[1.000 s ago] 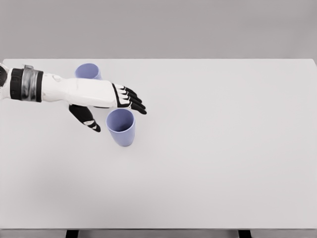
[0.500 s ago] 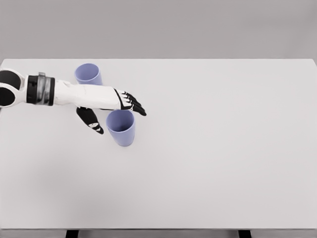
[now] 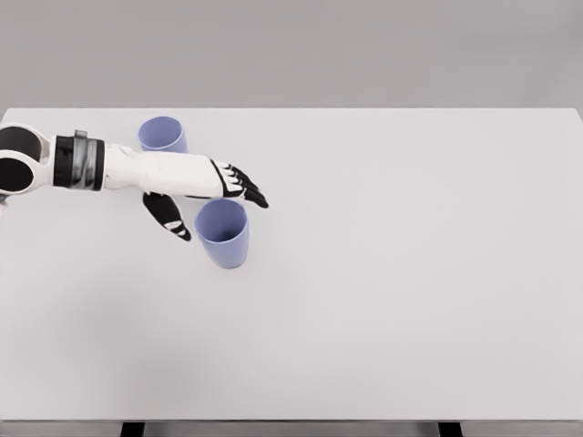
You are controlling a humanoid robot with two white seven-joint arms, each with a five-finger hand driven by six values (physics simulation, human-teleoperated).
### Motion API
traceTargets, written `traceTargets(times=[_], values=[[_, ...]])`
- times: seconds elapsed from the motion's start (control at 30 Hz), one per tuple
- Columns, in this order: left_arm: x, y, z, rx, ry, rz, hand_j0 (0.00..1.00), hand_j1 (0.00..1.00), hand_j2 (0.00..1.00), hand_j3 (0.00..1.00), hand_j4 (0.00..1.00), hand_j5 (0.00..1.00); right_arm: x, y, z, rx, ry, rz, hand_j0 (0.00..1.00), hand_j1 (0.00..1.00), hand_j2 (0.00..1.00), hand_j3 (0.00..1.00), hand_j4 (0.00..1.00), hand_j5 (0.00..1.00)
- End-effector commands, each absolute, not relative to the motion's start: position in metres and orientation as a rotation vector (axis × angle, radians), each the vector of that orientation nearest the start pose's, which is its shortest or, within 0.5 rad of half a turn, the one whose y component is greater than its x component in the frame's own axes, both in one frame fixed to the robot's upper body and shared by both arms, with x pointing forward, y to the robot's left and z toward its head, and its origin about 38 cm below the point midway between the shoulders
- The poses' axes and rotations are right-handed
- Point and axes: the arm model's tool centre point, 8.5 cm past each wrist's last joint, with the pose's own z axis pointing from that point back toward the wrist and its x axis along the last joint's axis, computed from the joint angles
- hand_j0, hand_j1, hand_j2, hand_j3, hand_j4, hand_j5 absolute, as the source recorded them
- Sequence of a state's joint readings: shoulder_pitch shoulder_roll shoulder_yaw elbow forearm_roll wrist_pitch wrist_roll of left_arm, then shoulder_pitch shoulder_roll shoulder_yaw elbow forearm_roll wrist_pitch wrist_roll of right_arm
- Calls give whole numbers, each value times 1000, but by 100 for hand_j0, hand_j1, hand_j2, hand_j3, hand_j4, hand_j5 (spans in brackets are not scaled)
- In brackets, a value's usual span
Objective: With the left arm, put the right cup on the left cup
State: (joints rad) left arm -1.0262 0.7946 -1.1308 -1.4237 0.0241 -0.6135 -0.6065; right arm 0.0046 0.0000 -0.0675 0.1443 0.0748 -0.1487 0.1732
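Two lavender cups stand upright on the white table (image 3: 383, 273). The left cup (image 3: 162, 134) is near the table's far edge, partly hidden by my forearm. The right cup (image 3: 222, 233) stands nearer the front. My left hand (image 3: 208, 208) reaches in from the left at the right cup's far-left rim. Its fingers (image 3: 244, 188) stretch out just behind the rim and the thumb (image 3: 168, 217) hangs down to the cup's left. The hand is open and holds nothing. The right arm is out of view.
The table's far edge runs just behind the left cup. Two dark table legs (image 3: 133, 429) show at the bottom edge.
My left arm has rolled, so the hand looks narrower. The thumb has come closer to the right cup. Both cups stay put.
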Motion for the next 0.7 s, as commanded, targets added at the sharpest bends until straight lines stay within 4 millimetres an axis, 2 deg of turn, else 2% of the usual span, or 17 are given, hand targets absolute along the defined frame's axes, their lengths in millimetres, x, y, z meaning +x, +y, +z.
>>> traceTargets(times=[0.0, 0.13, 0.23, 0.67], values=[[444, 225, 239, 31, 2010, 3035, 100, 100, 100, 100, 100, 100, -37, -253, -257, 97, 1, 7, 100, 100, 100, 100, 100, 100], [446, 228, 233, 16, 2023, 3047, 100, 100, 100, 100, 100, 100, -38, -253, -257, 97, 2, 7, 100, 100, 100, 100, 100, 100], [447, 222, 225, 52, 2036, 3047, 100, 100, 100, 100, 100, 100, -39, -253, -257, 99, 4, 6, 100, 100, 100, 100, 100, 100], [446, 220, 207, 90, 2026, 3079, 100, 100, 100, 100, 100, 100, -37, -253, -257, 97, 1, 7, 100, 100, 100, 100, 100, 100]])
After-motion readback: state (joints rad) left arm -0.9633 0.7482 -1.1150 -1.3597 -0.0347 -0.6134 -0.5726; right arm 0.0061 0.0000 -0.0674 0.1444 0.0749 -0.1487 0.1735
